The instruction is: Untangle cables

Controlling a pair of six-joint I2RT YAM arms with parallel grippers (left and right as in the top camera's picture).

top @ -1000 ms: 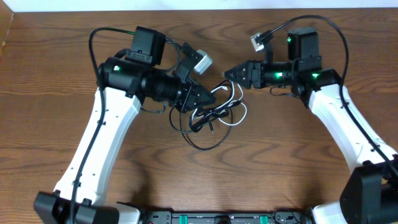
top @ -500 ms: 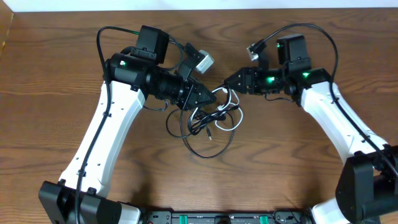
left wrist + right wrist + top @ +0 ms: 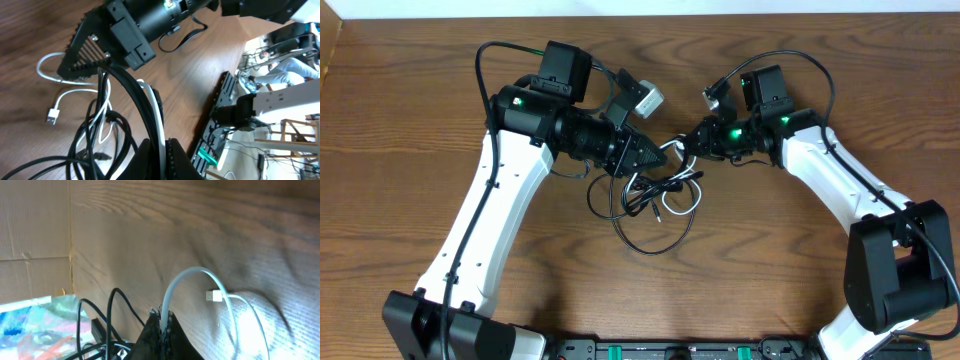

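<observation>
Pinching from both sides, we have the cables (image 3: pixel 658 190) held at two points. The left gripper (image 3: pixel 653 158) has its jaws clamped together on a bundle of black and white strands. The right gripper (image 3: pixel 688 143), just beside the left gripper on its right, has its jaws closed on the white cable (image 3: pixel 186 275) alone, which arches up out of the fingertips and curves down toward its small plug (image 3: pixel 214 296). The short run of white cord between the two grips lies roughly left to right, so we judge that the next move depends on the right arm drawing away from the left gripper along that line while the left one anchors the knot. The right arm is the one placed for that pull. Below the left gripper, toward the robot's base, the coils lie crossed over each other, and beyond them the black cable (image 3: pixel 655 243) sweeps out in one wide loop. Everything hangs over a brown wood-grain table (image 3: pixel 800 280), bare around the tangle. Past the table's edge, the right wrist view shows cardboard (image 3: pixel 30 220), and the rest of the room is too blurred to read.
</observation>
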